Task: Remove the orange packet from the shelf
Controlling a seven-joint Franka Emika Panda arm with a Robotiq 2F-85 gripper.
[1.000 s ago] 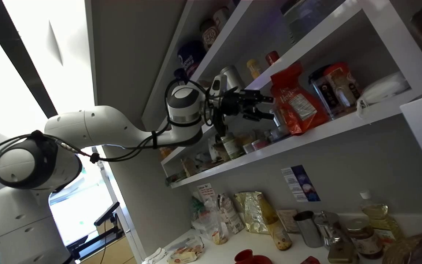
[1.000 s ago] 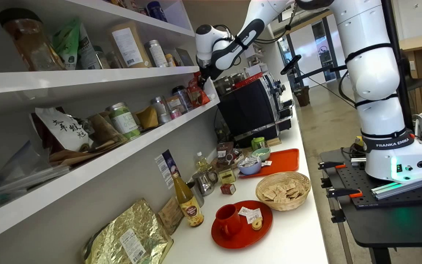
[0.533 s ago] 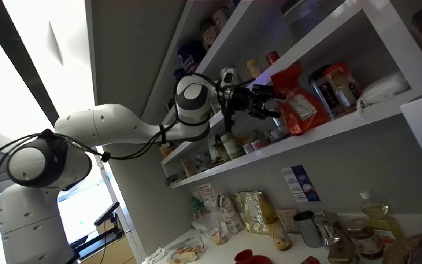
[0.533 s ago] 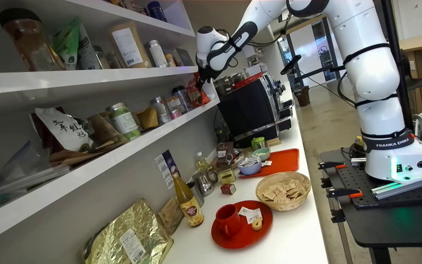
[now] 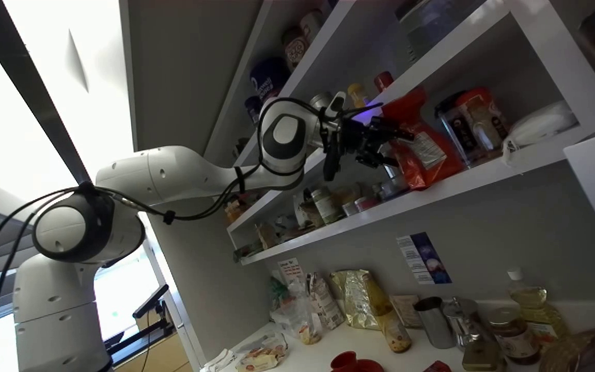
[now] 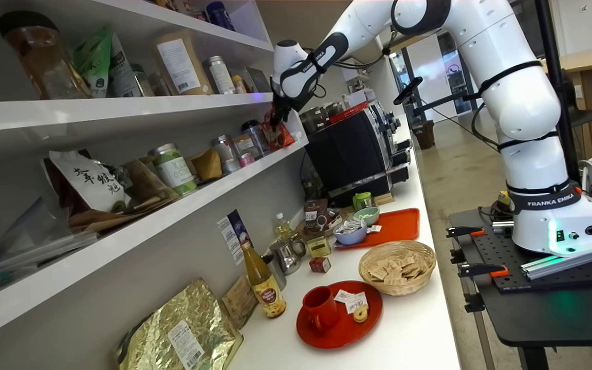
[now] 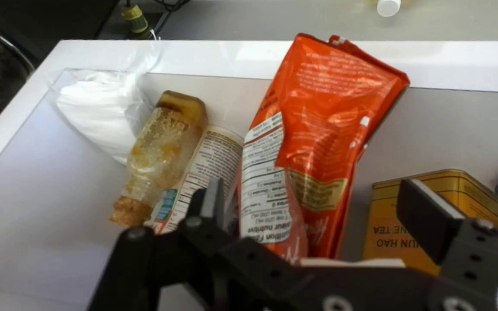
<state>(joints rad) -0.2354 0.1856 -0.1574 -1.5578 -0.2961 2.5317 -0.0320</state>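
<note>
The orange packet (image 5: 429,152) stands on the white shelf (image 5: 535,155), tilted in that view. It also shows in an exterior view (image 6: 281,136), partly hidden behind my gripper (image 6: 279,117). In the wrist view the packet (image 7: 322,108) lies between the fingers, its upper part folded and its lower part hidden by the gripper body. My gripper (image 7: 318,207) is open, one finger on each side of the packet, with a gap visible on the right. In an exterior view the fingertips (image 5: 401,149) overlap the packet's near side; contact cannot be told.
In the wrist view a yellow tea tin (image 7: 404,224) sits behind the right finger. A labelled jar (image 7: 214,155), a corked bottle (image 7: 162,142) and a white bag (image 7: 97,108) lie left of the packet. The upper shelf board (image 5: 432,62) runs close above the gripper.
In the exterior views the arm and open gripper have moved toward the packet, and the fingers now overlap it. The packet has not visibly moved.
</note>
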